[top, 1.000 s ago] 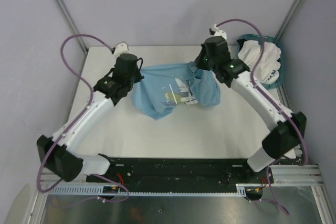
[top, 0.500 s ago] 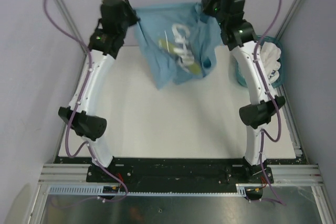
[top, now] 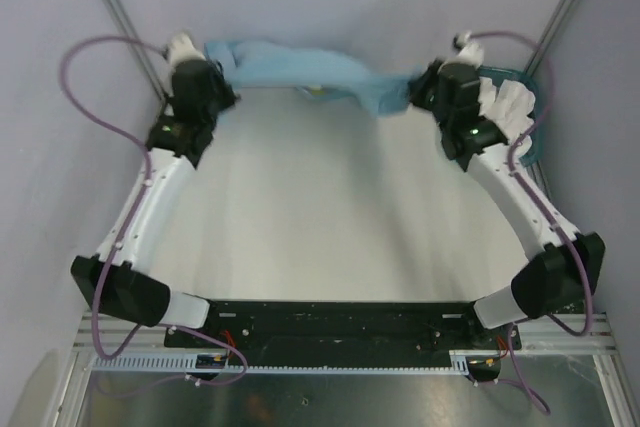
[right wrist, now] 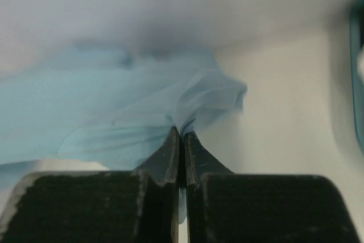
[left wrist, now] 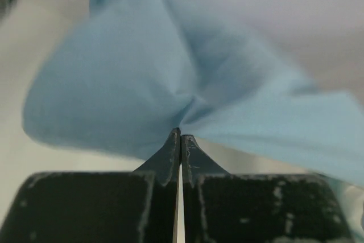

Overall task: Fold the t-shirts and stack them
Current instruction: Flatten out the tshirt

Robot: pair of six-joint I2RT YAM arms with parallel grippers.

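The light blue t-shirt (top: 300, 68) has lowered and stretched, long axis left-right.

My fingers (right wrist: 166, 155) pinch together on a bunched fold of the light blue t-shirt (right wrist: 102, 118), pale bench (right wrist: 284, 118) showing to its right.

The t-shirt (top: 300, 69) is light blue with a bit of yellow print showing. The other t-shirts (top: 505, 107) are white, in a teal basket (top: 538, 132), and the table (top: 320, 217) is white too. The left gripper (left wrist: 180, 136) and the right gripper (right wrist: 181, 135) are black with pale scuffs.
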